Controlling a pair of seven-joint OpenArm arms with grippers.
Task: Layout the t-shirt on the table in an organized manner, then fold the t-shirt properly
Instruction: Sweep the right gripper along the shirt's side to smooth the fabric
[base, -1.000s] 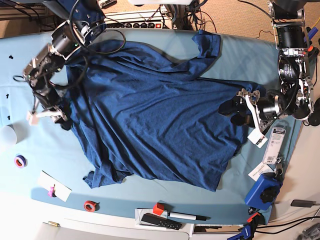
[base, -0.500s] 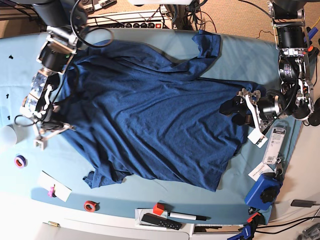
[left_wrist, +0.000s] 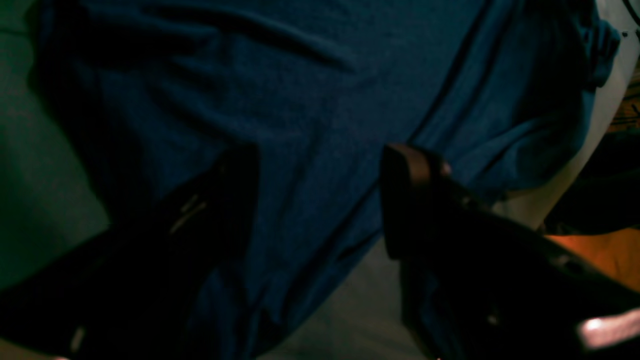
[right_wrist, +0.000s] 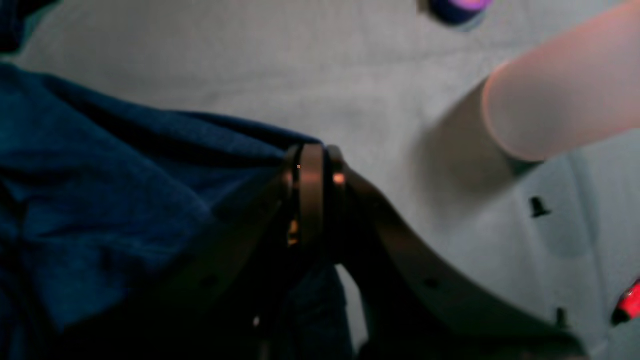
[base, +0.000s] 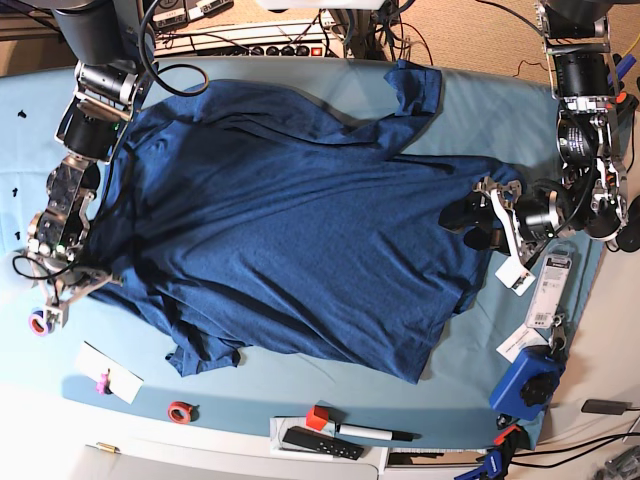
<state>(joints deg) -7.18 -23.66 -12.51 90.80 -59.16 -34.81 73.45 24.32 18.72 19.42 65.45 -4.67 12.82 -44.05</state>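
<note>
The right gripper has moved toward the left edge, pinching the t-shirt. The left gripper hovers, fingers spread, right of center.

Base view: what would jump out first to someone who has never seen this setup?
The big dark blue t-shirt, spread wrinkled across the middle of the teal table. Next, the two dark robot arms at either side: the right fingers pinch the shirt's edge near the table's left side, while the left fingers stand open over the shirt.
</note>
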